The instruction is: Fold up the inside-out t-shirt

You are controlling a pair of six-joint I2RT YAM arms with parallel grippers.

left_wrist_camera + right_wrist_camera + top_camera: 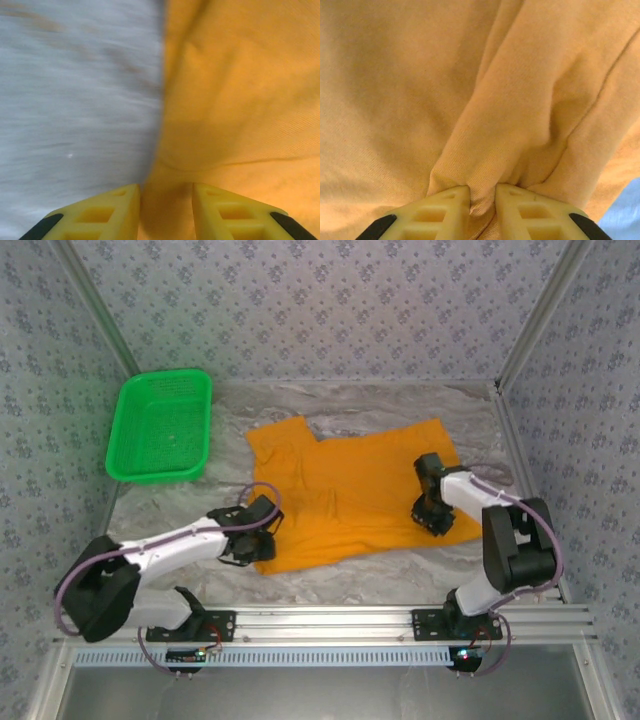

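1. The orange t-shirt lies spread on the bench, roughly central, with one sleeve towards the far left and some wrinkles across the body.
2. The left gripper sits at the shirt's near-left corner. In the left wrist view its fingers straddle the cloth edge, and the fabric between them is not yet held.
3. The right gripper rests on the shirt's right side. In the right wrist view it is opening around a gathered ridge of cloth.
4. Step in hand, as judged: the shirt is being let go while it is spread and straightened, and no fold is made yet.
5. The next move likely calls for both grippers to move on and close on the cloth anew, firmly so that the fabric does not slip or bunch.
6. Count: one t-shirt, one green mesh basket at the far left, apart from the shirt, and two grippers.
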